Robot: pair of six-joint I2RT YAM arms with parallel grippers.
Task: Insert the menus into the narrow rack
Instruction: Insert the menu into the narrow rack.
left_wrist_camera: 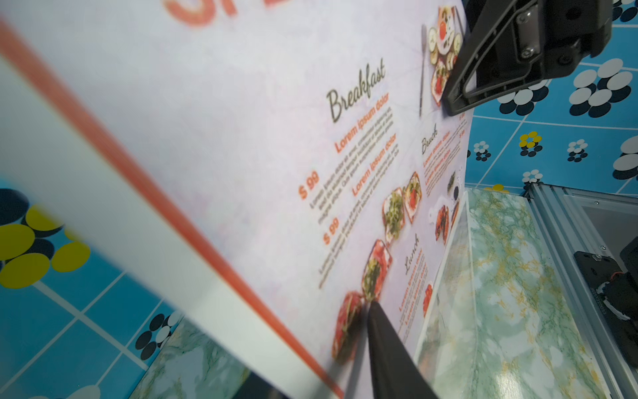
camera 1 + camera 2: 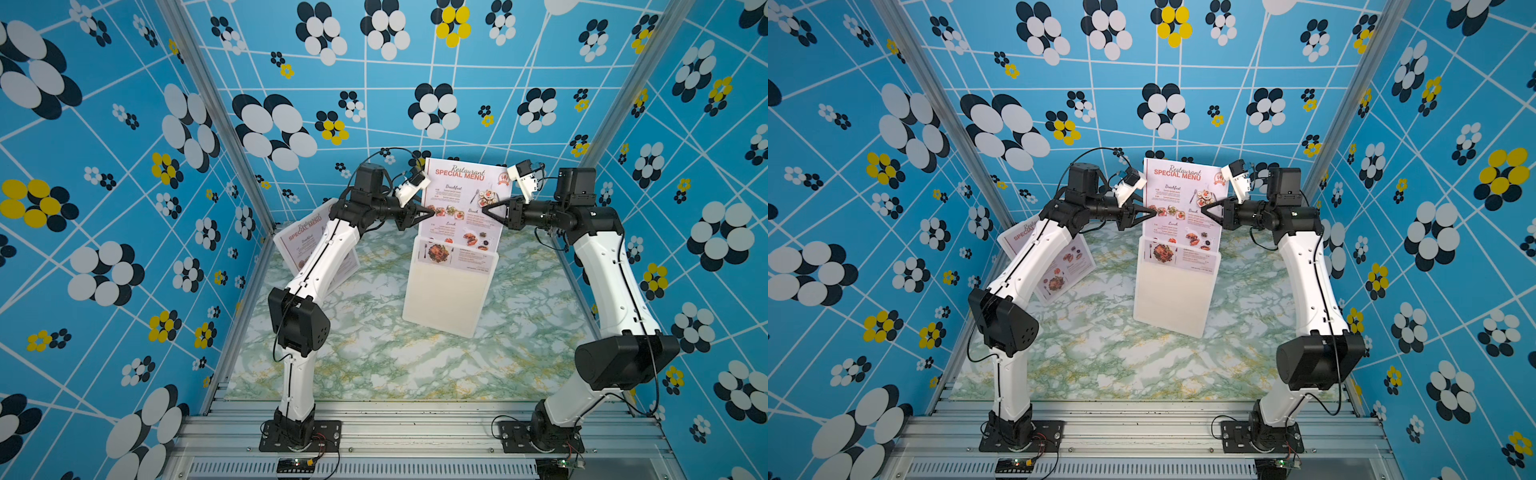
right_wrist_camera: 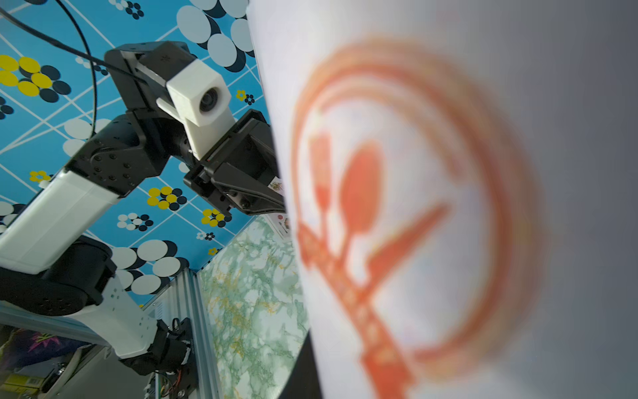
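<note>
Menu [image 2: 461,195] upright betw both pincers, foot in rack [image 2: 446,299]; thin, glossy, prob bendy, slick – pinch side edges. R pincer [image 2: 485,207] narrow, nipping edge; L pincer [image 2: 433,212] at opp edge, grip unclear

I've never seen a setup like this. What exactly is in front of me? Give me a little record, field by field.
Setting: two robot arms over a marble-patterned table, flowered blue walls around
Rack: white rack, upright near the table's middle
First menu: standing menu, lower end in the rack, most of it sticking up
Second menu: spare menu, tilted near the wall, partly behind the left arm, not in the rack
Left side: left gripper at one side edge of the standing menu; grip unclear
Right side: right gripper at the opposite edge; grip unclear
</note>
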